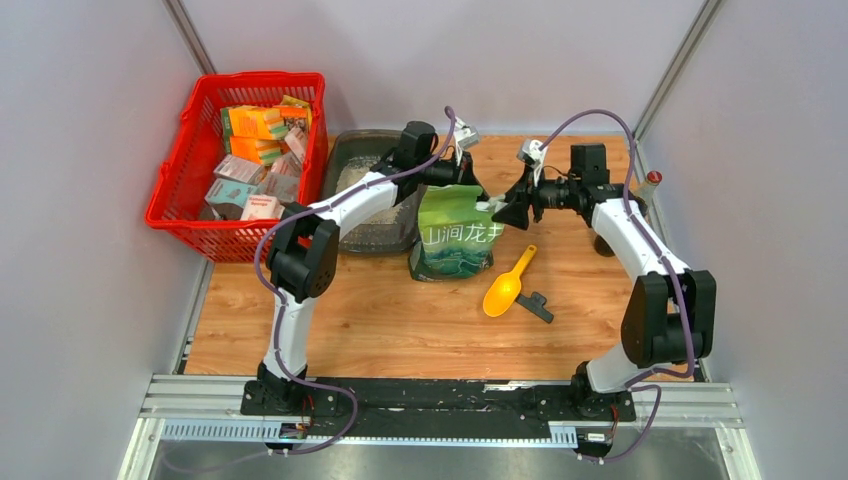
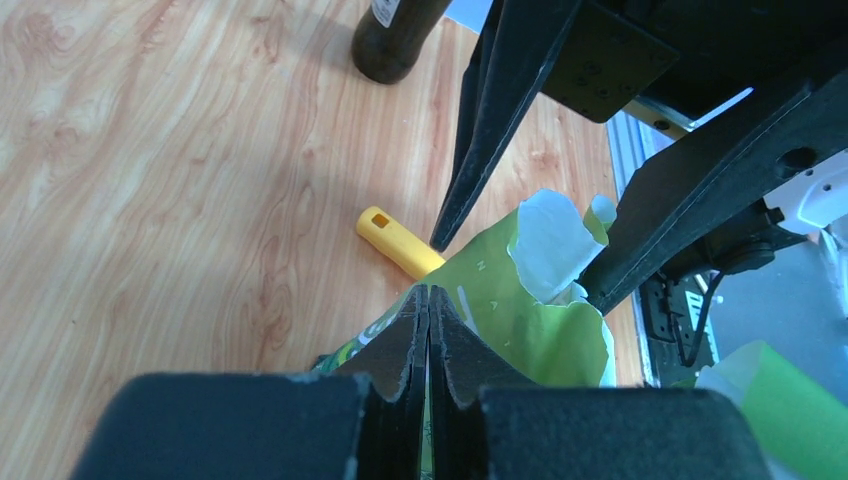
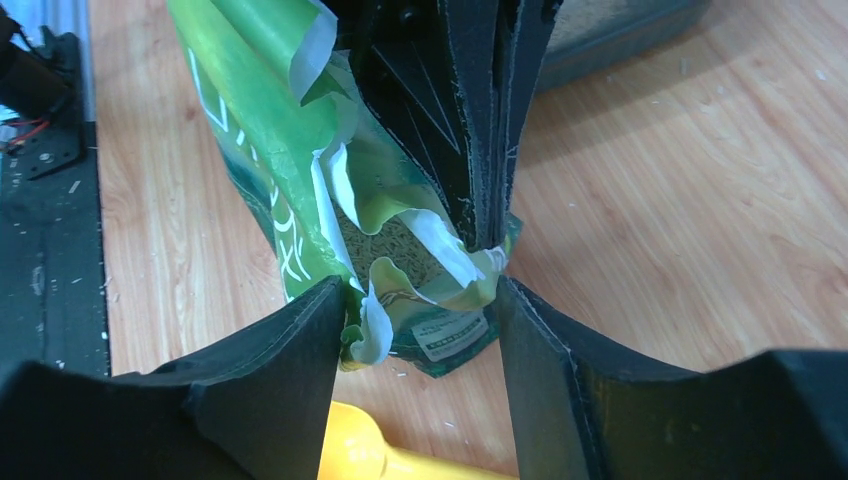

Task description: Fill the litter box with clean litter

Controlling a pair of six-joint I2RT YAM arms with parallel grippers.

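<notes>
The dark grey litter box (image 1: 345, 150) lies at the back beside the red basket, partly under my left arm, with pale litter (image 1: 352, 180) in it. A green printed bag (image 1: 455, 235) stands right of it, its top torn open. My left gripper (image 1: 477, 190) is shut on the bag's top edge (image 2: 470, 300), as the left wrist view (image 2: 428, 298) shows. My right gripper (image 1: 503, 208) is open, its jaws astride the torn mouth (image 3: 420, 300), touching the flaps. Granules (image 3: 388, 245) show inside the bag. The litter box rim (image 3: 620, 45) shows behind.
The red mesh basket (image 1: 190, 215) holds several boxes at back left. A yellow scoop (image 1: 508, 285) and a small black piece (image 1: 536, 306) lie right of the bag. A dark bottle (image 1: 650, 185) stands at the far right. Grey walls enclose the table.
</notes>
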